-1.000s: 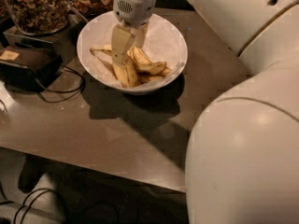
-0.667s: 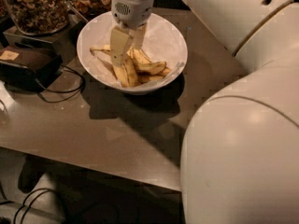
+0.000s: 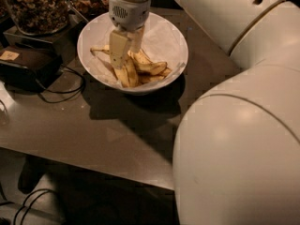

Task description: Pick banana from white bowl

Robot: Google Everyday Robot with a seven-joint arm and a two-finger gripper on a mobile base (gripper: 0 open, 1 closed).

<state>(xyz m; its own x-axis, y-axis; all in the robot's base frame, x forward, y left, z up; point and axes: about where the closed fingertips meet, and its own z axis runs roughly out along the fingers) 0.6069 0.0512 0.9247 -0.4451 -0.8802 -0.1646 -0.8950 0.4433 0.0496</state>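
Note:
The white bowl (image 3: 179,55), lined with crinkled paper, stands at the back of the table. Several yellow bananas lie in it. The longest, curved one (image 3: 123,75) runs from a thin stem at the bowl's left side toward the front. Shorter bananas (image 3: 151,68) lie to its right. My gripper (image 3: 125,59) points straight down into the bowl, its tips low among the bananas at the long banana's middle. It hides part of that banana.
Two glass jars of nuts (image 3: 35,6) (image 3: 89,3) stand behind the bowl to the left. A black device (image 3: 28,64) with a cable (image 3: 61,95) lies at the left. My arm's large white body (image 3: 234,149) fills the right side. The table's front edge (image 3: 93,165) is near.
The gripper has stayed down in the bowl, shifting only slightly left. The arm's white body in the foreground has swung a little left. The bananas have not moved.

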